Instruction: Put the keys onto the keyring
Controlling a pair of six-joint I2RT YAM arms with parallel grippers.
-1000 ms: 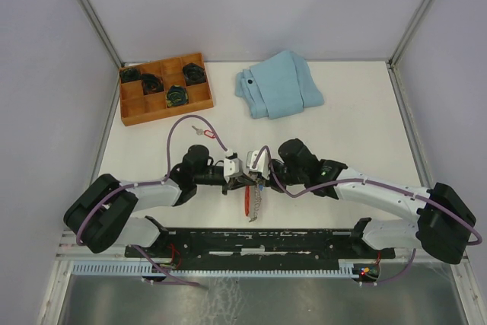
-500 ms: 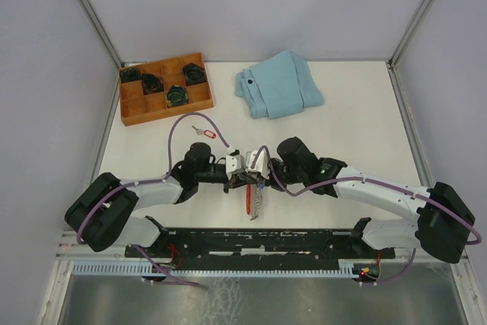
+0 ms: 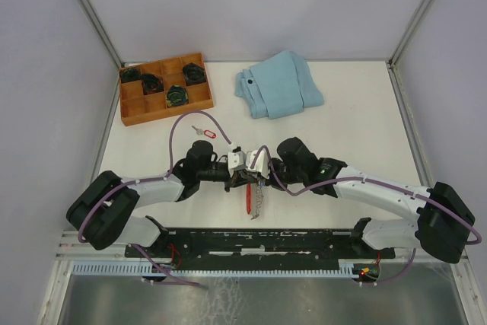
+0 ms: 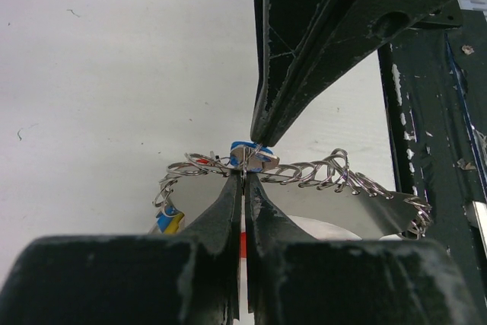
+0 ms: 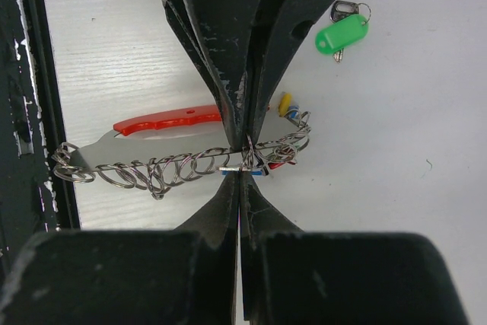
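Just above the table's near middle, my two grippers meet tip to tip over the keyring, a red strip with a row of silvery loops. In the left wrist view my left gripper is shut on the loop row. My right gripper is shut at a small blue piece on those loops. Tags in blue and yellow hang at one end of the row. A green-tagged key and a red-tagged key lie loose on the table.
A wooden compartment tray with dark items stands at the back left. A folded light-blue cloth lies at the back middle. A black rail runs along the near edge under the arms.
The left wrist has shifted slightly right and away, closer against the right gripper. The keyring hangs in the same place and both grippers stay shut.
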